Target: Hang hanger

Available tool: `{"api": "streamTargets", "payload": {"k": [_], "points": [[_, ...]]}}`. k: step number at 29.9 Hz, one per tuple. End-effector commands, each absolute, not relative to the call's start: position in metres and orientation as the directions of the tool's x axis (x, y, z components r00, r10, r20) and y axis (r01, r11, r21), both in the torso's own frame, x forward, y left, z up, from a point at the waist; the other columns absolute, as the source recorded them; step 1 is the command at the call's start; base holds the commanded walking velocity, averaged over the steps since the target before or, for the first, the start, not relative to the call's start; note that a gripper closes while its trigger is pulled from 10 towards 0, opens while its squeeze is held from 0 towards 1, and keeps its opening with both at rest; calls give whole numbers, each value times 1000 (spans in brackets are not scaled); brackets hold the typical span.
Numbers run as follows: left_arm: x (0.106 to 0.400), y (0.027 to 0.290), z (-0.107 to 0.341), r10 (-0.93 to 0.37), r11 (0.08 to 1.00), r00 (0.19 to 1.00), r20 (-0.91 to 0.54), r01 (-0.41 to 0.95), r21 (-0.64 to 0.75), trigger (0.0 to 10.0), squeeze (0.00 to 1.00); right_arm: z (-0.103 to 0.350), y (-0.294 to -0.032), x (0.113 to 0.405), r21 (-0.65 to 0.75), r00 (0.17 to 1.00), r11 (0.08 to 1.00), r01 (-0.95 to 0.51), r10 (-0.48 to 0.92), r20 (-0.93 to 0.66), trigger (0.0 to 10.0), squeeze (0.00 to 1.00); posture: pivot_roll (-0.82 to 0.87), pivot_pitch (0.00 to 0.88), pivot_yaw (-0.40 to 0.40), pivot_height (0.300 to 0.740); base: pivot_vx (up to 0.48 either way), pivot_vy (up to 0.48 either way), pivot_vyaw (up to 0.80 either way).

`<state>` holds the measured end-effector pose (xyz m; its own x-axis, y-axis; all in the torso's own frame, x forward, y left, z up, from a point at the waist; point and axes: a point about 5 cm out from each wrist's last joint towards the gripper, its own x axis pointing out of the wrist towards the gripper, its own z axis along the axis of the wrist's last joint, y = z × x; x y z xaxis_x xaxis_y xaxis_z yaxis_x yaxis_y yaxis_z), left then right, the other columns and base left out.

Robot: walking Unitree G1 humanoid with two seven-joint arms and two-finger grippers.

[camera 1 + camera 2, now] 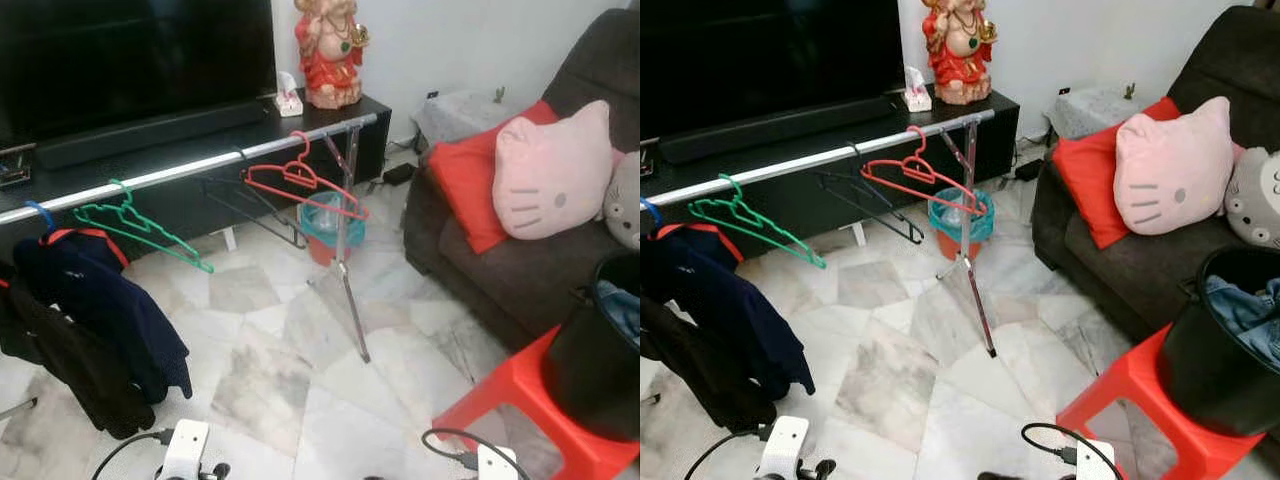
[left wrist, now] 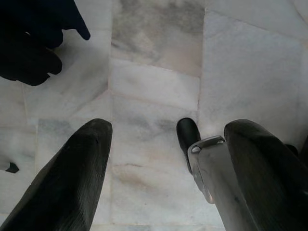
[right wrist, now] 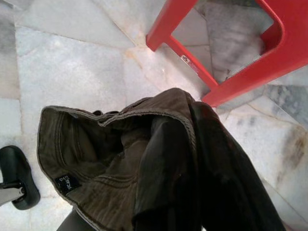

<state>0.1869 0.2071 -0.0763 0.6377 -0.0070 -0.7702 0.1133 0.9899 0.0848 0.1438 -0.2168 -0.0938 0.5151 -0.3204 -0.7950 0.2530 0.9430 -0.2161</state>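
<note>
A silver clothes rail (image 1: pixel 200 165) runs across in front of the TV cabinet. On it hang a green hanger (image 1: pixel 140 228), a black hanger (image 1: pixel 250 205) and a red hanger (image 1: pixel 305 185), all bare. Dark clothes (image 1: pixel 85 330) hang at the rail's left end, by a blue hook (image 1: pixel 40 213). My left gripper (image 2: pixel 168 130) is open and empty, low over the marble floor. My right gripper (image 3: pixel 187 159) is shut on a dark brown garment (image 3: pixel 110 163), its waistband pinched between the fingers, beside the red stool.
The rail's slanted leg (image 1: pixel 350 300) stands mid-floor, with a teal bin (image 1: pixel 330 225) behind it. A red stool (image 1: pixel 530 410) carries a black bucket (image 1: pixel 1225 350) of clothes at right. A dark sofa (image 1: pixel 500 270) holds red and pink cushions. My own foot (image 2: pixel 187 137) is below the left gripper.
</note>
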Motion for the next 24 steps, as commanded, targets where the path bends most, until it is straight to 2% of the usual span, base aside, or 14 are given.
{"api": "streamTargets", "payload": {"k": [1,24], "points": [[188,207,-76,-11,988,640,-768,126,92,10000,0,-91,-217,149,-217,530,944,248,-320,-785,10000,0,44,0,2,740,266,0,0],[191,204,-74,-21,988,650,-760,132,85,10000,0,-92,-216,149,-218,529,946,241,-316,-788,10000,0,43,0,3,740,274,0,0]]}}
